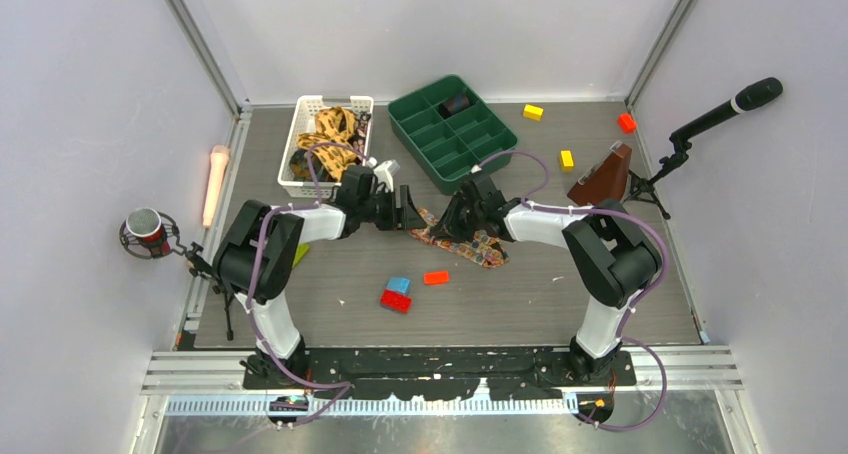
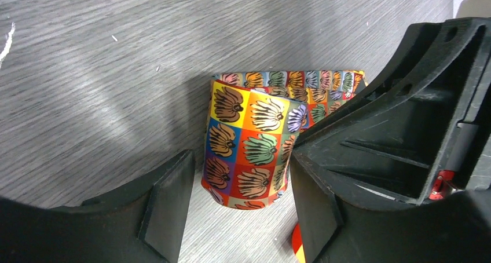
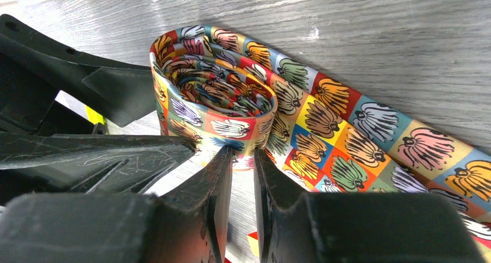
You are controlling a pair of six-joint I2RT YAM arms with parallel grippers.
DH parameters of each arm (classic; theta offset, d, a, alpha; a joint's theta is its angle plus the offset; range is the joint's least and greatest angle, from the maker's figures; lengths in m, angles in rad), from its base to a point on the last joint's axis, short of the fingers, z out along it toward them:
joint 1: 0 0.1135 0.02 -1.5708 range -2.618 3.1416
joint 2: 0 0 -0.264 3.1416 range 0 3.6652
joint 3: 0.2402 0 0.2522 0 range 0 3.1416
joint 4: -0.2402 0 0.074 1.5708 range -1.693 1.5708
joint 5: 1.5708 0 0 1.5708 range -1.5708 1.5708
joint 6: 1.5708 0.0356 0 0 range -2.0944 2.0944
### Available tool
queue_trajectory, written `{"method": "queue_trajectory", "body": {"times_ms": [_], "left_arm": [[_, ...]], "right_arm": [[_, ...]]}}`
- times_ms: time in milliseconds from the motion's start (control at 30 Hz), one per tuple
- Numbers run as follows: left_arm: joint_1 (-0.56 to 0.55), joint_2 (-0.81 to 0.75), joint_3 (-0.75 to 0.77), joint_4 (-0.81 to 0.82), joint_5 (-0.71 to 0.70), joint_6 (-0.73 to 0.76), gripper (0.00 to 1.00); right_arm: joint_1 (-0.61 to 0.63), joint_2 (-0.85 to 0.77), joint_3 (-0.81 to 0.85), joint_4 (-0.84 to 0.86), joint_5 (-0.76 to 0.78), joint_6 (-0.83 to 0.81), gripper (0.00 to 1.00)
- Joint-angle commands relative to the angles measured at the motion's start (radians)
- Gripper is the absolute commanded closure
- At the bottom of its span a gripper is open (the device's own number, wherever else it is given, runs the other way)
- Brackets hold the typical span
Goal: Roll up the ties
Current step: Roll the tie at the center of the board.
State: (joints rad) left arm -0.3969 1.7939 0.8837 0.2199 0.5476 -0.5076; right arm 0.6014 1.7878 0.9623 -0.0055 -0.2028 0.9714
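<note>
Progress on the rolling looks partial, with most of it yet to do. On the grey table (image 1: 560, 294), the white basket (image 1: 300, 144) at the far left holds a loose heap of orange-and-dark ties (image 1: 335, 134), none of them rolled as far as the overhead view shows. Beside it, the green tray (image 1: 500, 139) has a single dark bundle (image 1: 457, 104) in one far compartment. That may be a finished roll, but it is too small to tell, and the other compartments look empty. In the middle of the table, between the two arms, lies the multicoloured tie (image 1: 470, 242), which is the one being worked. One end of it is wound into a loose, open roll (image 3: 214, 95) of a few turns standing on its edge. The rest of its length trails away flat along the table, so the winding is begun but not finished. The left gripper (image 2: 237, 182) straddles the roll with its jaws spread wide. One finger stands clear of the fabric and the other is just at its edge, so it grasps nothing. The right gripper (image 3: 243, 176) has its fingers drawn nearly together, and the near wall of the roll appears pinched between their tips. What is left, then, is to wind up this tie's flat length and after that to roll every tie in the basket.
</note>
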Motion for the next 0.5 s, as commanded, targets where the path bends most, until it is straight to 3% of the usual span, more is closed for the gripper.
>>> {"method": "queue_trajectory", "body": {"times_ms": [0, 300, 467], "left_arm": [[0.004, 0.016, 0.012, 0.032, 0.030, 0.026, 0.36], [-0.005, 0.054, 0.014, 0.073, 0.118, 0.021, 0.34], [-0.009, 0.072, 0.011, 0.086, 0.148, 0.020, 0.38]], "right_arm": [[0.003, -0.014, 0.022, -0.025, 0.032, -0.019, 0.74], [0.003, -0.015, 0.023, -0.025, 0.032, -0.017, 0.75], [0.003, -0.018, 0.018, -0.023, 0.035, -0.016, 0.75]]}}
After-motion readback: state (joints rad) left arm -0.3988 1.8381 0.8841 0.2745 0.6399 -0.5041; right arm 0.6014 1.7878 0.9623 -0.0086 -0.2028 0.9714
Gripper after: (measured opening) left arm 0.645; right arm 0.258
